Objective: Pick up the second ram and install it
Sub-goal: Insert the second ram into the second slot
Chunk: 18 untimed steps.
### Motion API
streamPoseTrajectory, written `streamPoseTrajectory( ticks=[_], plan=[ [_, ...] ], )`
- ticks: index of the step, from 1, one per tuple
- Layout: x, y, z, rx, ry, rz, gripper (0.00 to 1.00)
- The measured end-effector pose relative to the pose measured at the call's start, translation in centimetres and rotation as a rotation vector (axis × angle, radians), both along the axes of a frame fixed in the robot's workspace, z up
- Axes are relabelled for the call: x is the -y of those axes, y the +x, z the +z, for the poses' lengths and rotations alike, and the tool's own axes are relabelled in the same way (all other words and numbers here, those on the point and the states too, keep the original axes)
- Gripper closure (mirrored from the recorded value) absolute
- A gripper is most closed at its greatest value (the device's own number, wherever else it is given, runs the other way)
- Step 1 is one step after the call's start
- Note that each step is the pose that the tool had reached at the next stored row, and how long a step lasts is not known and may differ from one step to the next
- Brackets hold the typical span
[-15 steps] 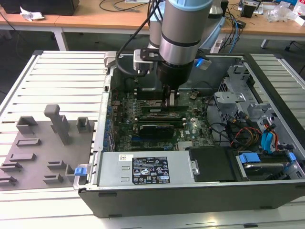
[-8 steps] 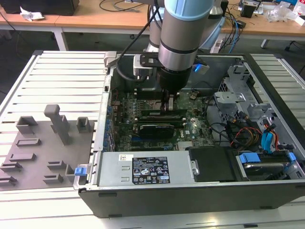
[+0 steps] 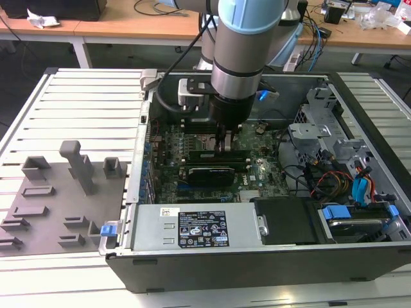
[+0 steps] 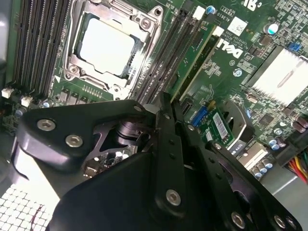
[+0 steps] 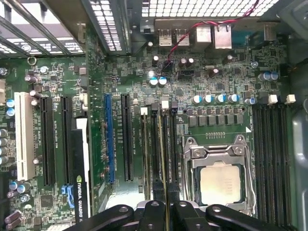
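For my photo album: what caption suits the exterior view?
Robot gripper lowered into an open computer case, at the motherboard's memory slots.

white printed label (image 3: 202,229) on power supply (image 3: 154,221)

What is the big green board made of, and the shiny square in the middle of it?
The board looks like stiff fibreglass-type circuit board with a glossy green coating; fine lines and soldered parts cover it. The square looks like bare brushed metal, pale and reflective. The frame around it also looks like silvery metal.
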<state>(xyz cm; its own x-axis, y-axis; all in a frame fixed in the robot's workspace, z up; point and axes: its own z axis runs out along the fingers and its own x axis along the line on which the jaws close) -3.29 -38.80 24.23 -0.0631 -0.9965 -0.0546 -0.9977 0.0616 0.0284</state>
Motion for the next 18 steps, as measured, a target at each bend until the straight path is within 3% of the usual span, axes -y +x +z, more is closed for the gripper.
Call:
streamPoseTrajectory(
  ticks=[5, 9, 12, 18],
  plan=[
    [-0.46, -0.1, -0.53, 0.0000, -0.0107, -0.009, 0.87],
    [-0.74, -0.2, -1.38, -0.0002, -0.0112, -0.009, 0.87],
    [-0.99, -0.4, -1.57, 0.0010, -0.0098, -0.009, 0.87],
    [-0.91, -0.5, -1.59, 0.0017, -0.0109, -0.009, 0.87]
  ],
)
